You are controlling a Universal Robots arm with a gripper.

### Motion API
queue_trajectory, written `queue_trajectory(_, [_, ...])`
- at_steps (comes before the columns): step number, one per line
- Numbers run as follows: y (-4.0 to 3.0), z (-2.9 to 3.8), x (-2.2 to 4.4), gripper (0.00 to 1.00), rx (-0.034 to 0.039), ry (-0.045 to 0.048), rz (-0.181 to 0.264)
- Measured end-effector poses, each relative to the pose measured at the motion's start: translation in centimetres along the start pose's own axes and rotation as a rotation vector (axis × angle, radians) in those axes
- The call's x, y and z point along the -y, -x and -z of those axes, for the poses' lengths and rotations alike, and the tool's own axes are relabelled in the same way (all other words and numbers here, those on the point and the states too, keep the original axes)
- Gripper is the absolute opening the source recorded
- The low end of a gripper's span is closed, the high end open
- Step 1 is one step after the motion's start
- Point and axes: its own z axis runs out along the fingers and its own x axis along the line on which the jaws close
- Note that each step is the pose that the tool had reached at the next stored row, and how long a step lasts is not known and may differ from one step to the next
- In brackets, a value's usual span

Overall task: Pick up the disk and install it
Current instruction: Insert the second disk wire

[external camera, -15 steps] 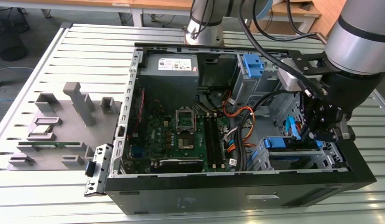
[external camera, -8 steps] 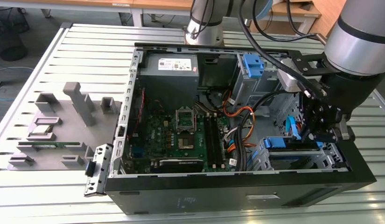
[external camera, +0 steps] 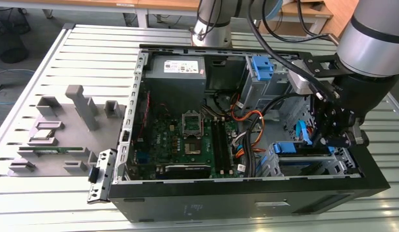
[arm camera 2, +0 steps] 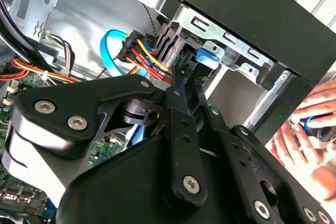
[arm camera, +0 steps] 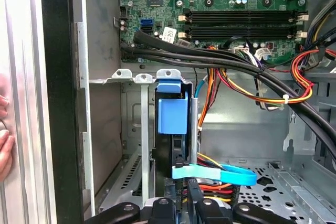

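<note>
Blue-framed disk, one, edge-on in the case's drive cage.

Blue disk carrier, green motherboard

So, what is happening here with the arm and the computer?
A robot arm reaches into an open computer case lying on a table. Its gripper is at the drive cage in the case's corner, where the disk in its blue carrier sits on edge in the cage slot. A person's hand is just outside the case wall.
</note>
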Motion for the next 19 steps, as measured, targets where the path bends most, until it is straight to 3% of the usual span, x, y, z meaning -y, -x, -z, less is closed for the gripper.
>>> queue_trajectory(10, [-0.16,2.4,0.34,0.24,-0.0001,0.0,0.0])
queue_trajectory(15, [-0.17,2.46,0.35,0.24,0.0003,0.0,0.0])
queue_trajectory(16, [-0.16,2.46,0.36,0.24,0.0002,0.0033,0.0])
queue_trajectory(19, [-0.17,2.38,0.43,0.24,0.0002,0.0549,0.003])
